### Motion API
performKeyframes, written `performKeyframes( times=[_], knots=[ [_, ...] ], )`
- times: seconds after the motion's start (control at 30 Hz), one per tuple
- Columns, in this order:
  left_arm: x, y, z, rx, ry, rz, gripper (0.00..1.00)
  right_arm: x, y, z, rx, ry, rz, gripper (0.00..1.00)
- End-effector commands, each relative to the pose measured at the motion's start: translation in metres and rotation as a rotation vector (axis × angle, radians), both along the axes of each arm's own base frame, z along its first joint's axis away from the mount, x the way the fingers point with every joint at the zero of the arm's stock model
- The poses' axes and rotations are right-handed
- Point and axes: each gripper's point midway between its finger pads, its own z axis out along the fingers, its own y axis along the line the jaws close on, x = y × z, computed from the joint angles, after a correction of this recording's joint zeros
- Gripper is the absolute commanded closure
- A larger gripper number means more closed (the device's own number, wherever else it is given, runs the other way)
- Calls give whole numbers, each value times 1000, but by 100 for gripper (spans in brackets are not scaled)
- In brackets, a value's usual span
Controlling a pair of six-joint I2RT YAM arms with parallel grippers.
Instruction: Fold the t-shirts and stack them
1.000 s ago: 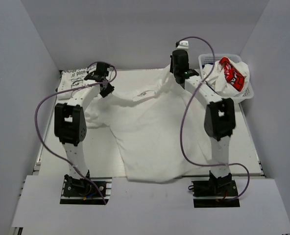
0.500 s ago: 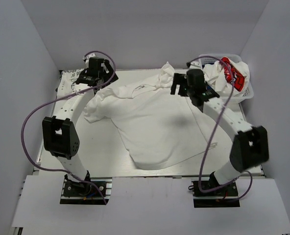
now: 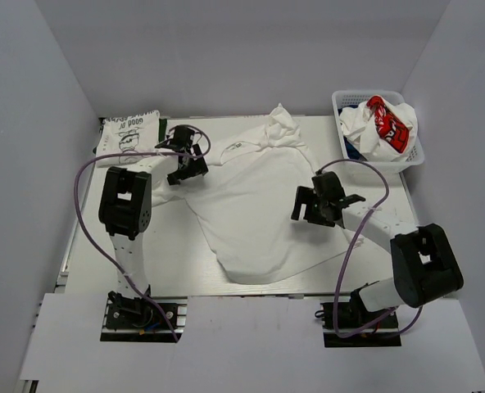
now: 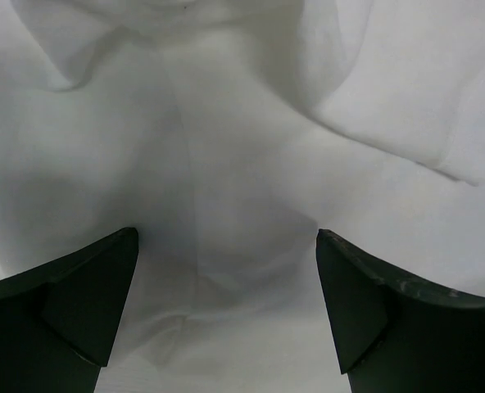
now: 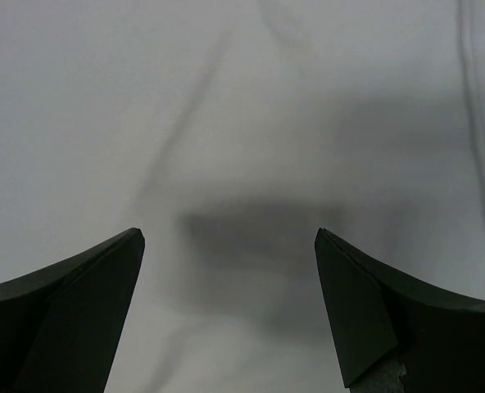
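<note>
A large white t-shirt [image 3: 251, 213] lies spread and rumpled on the table, collar toward the back, one sleeve bunched up at the far edge. My left gripper [image 3: 187, 165] hovers open over its left shoulder; in the left wrist view only creased white cloth [image 4: 226, 205] shows between the fingers. My right gripper [image 3: 312, 203] is open above the shirt's right side, with smooth cloth [image 5: 226, 164] under it. A folded white t-shirt with a black print [image 3: 129, 133] rests at the back left. More t-shirts, one white with a red patch [image 3: 387, 121], fill the basket.
The white lattice basket [image 3: 419, 154] stands at the back right corner. Grey walls close in the table on three sides. Purple cables loop from both arms, the right one [image 3: 365, 214] trailing over the shirt's right edge.
Both grippers have let go of the shirt and opened wide. The shirt now lies spread on the table. The right arm pulled back from the far edge toward the shirt's middle.
</note>
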Motion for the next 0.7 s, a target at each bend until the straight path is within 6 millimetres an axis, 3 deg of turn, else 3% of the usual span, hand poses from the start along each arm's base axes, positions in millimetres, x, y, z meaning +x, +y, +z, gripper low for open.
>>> performKeyframes(
  times=[0.0,0.07,0.13,0.23,0.27,0.3,0.33,0.37,0.4,0.43,0.47,0.5,0.53,0.57,0.6,0.63,0.67],
  knots=[
    [-24,7,0,19,20,12,0,-5,2,-15,18,46,-29,10],
    [-42,10,-12,22,74,6,0,-1,0,-27,-4,84,-53,10],
    [-74,17,-34,28,167,44,0,9,-12,-41,-81,116,-112,10],
    [-119,16,-49,1,267,73,0,13,-23,-53,-142,174,-170,10],
    [-134,14,-49,-4,303,74,0,29,-20,-61,-151,201,-188,10],
    [-154,10,-47,-26,333,69,0,32,-20,-63,-167,226,-192,10],
    [-167,6,-45,-40,348,52,0,69,-11,-50,-158,175,-207,10],
    [-183,-4,-43,-59,361,34,0,71,-15,-65,-195,224,-205,10],
    [-215,-10,-51,-100,419,12,0,74,-19,-80,-230,272,-201,10],
    [-231,-17,-51,-132,428,-20,0,128,-3,-46,-187,157,-213,10],
    [-257,-27,-50,-179,431,-49,0,132,-8,-59,-211,200,-214,10],
    [-275,-48,-45,-293,458,-115,0,140,-9,-72,-244,213,-177,10],
    [-288,-61,-42,-358,460,-185,0,184,11,-37,-173,108,-152,10],
    [-306,-77,-37,-415,454,-268,0,189,14,-51,-168,138,-129,10],
    [-317,-89,-30,-464,463,-325,0,199,23,-42,-131,112,-75,10],
    [-319,-94,-24,-468,443,-359,0,220,34,-19,-105,38,-34,10],
    [-314,-99,-14,-451,396,-413,0,223,41,-10,-88,9,7,10]
  ],
)
